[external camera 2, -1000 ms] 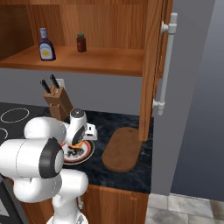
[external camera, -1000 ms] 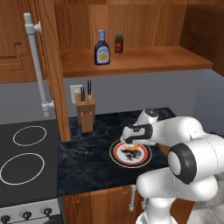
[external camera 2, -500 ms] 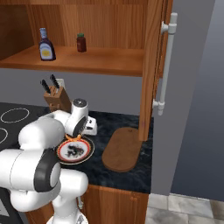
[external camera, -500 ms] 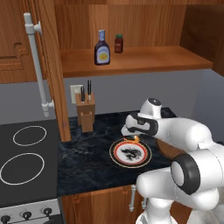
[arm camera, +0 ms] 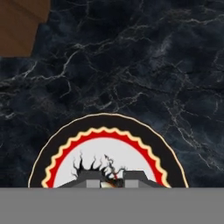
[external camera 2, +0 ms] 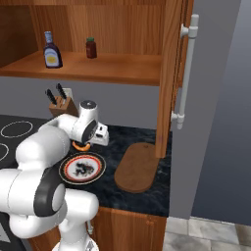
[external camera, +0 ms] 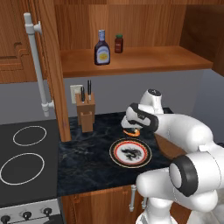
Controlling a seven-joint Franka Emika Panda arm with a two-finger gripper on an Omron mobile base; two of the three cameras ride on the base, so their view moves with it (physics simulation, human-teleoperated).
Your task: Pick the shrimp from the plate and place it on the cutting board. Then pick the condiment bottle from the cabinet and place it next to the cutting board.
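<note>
The shrimp [external camera: 131,131] hangs clear of the plate [external camera: 130,152], pinched at the tip of the gripper [external camera: 133,129] with the jaws closed on it; in the right base view it shows as an orange curve [external camera 2: 81,146] just under the white hand, above the plate's far rim [external camera 2: 82,167]. The plate lies bare of food, only its dark centre motif showing inside the red and black band, and the hand view looks straight down onto that rim [arm camera: 65,140] with black marble counter [arm camera: 131,65] beyond. The relation that matters now is the cutting board [external camera 2: 138,167]: it lies flat on the counter just beside the plate, on the side toward the open cabinet door with the long white handle [external camera 2: 185,73], so the carry should be a short sideways sweep away from the knife block [external camera: 85,111] and across the plate's edge. The board's long axis runs away from the robot, leaving plenty of landing room. Well above the plate, on the cabinet shelf [external camera: 131,61], the condiment bottle [external camera: 102,48] stands upright near a small red jar [external camera: 118,43], waiting for the second step.
</note>
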